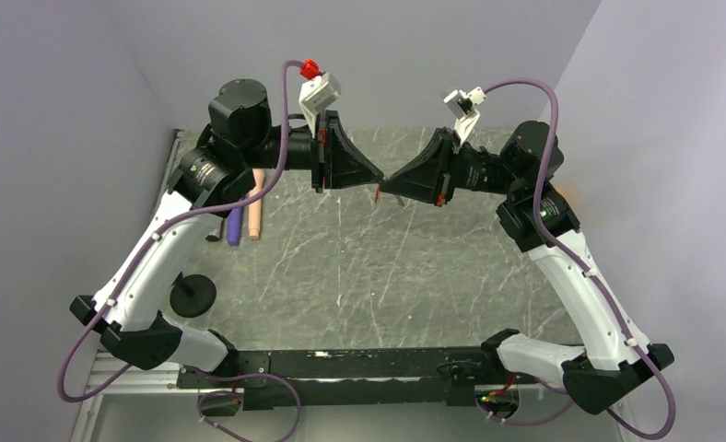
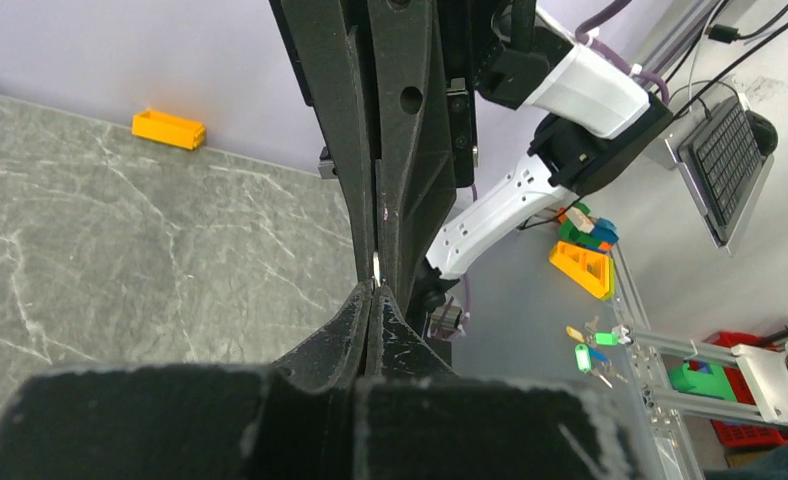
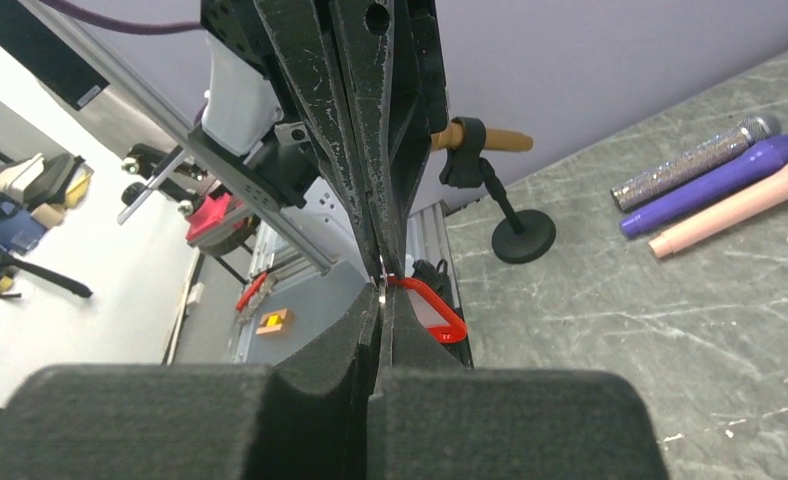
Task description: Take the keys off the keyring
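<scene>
Above the grey marbled table [image 1: 359, 276] between lilac walls [image 1: 359, 55], left and right jaws clamp the keyring [image 3: 435, 312].

You see only part of the tiny red oblong plastic key tag [image 3: 448, 318]; black fingers [image 3: 415, 345] of the right gripper [image 3: 381, 295] hide most of its thin metal ring.

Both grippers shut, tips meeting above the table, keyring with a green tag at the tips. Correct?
Not green: the keyring has a red tag, as the right wrist view shows. The rest holds: left gripper and right gripper are shut, tips meeting above the table, with the keyring at the tips.
</scene>
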Robot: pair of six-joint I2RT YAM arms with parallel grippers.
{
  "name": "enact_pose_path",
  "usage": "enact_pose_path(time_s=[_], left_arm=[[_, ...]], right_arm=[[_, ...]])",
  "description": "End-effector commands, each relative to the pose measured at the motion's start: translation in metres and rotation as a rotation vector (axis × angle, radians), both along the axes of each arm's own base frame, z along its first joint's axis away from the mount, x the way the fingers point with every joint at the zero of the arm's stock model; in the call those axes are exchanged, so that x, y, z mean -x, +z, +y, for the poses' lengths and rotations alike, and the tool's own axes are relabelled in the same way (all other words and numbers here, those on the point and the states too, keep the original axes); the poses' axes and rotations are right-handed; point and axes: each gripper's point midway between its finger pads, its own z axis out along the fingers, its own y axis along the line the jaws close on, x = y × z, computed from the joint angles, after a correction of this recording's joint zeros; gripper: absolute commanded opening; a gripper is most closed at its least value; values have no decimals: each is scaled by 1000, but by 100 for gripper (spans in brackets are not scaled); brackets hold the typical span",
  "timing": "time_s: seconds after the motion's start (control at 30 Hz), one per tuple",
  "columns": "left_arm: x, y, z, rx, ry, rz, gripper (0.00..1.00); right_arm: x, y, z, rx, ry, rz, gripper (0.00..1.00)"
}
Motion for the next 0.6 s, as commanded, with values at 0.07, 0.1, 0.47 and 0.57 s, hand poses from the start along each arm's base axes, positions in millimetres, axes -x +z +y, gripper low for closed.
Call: enact_pose_path(time_s=[0.07,0.1,0.47,0.57], left_arm=[[22,-9,-6,-38,-101,-30,0],[24,-10,-6,-41,-109,-31,0],[46,-21,-11,-76,-194,-52,0],[51,-24,-10,-83,-212,-43,0]], right_arm=[[7,-10,-1,33,-6,-24,0],[8,-11,-2,37,-7,-22,0],[15,-28,0,92,12,7,0],[18,-30,1,102,23,14,0]])
